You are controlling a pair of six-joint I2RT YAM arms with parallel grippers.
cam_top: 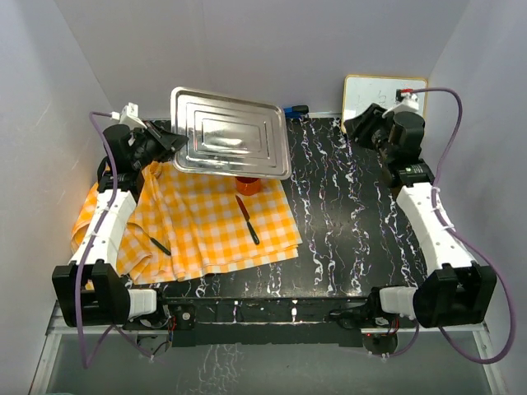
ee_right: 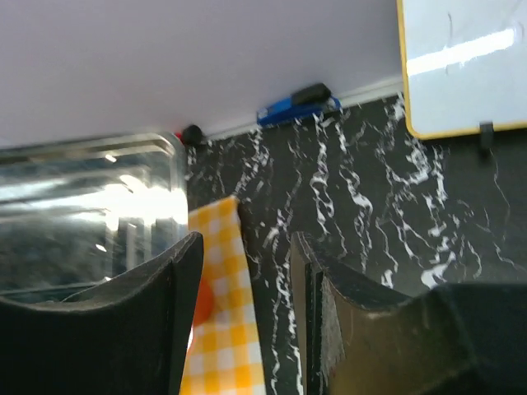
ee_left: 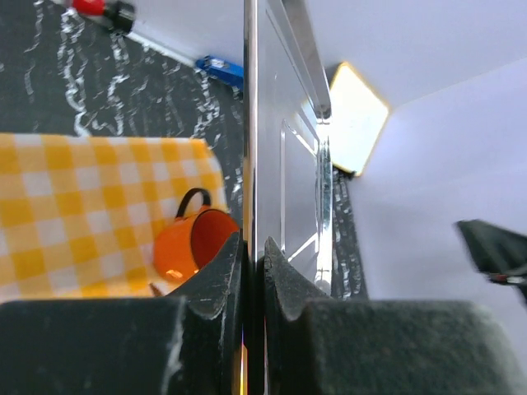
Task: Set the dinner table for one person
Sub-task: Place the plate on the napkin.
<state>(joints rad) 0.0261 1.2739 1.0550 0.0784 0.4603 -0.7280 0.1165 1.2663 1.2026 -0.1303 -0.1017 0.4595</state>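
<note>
While my left pincer (ee_left: 251,247) clamps the steel tray (cam_top: 230,133) above the checked cloth (cam_top: 206,226), my right pincer (ee_right: 245,243) hangs over the dinner table (cam_top: 346,214). Jaws apart, nothing held.

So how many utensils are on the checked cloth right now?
2: a long utensil near the cloth's middle, below the orange mug; a short dark utensil toward its left edge. The raised tray may hide more.

Orange mug (cam_top: 248,184) largely hidden beneath the steel tray (cam_top: 230,136). Whiteboard (cam_top: 366,92) at the tabletop's (cam_top: 346,214) far right corner: markings too faint to read. Small dark item (cam_top: 160,245) on checked cloth (cam_top: 206,230): unidentifiable.
</note>
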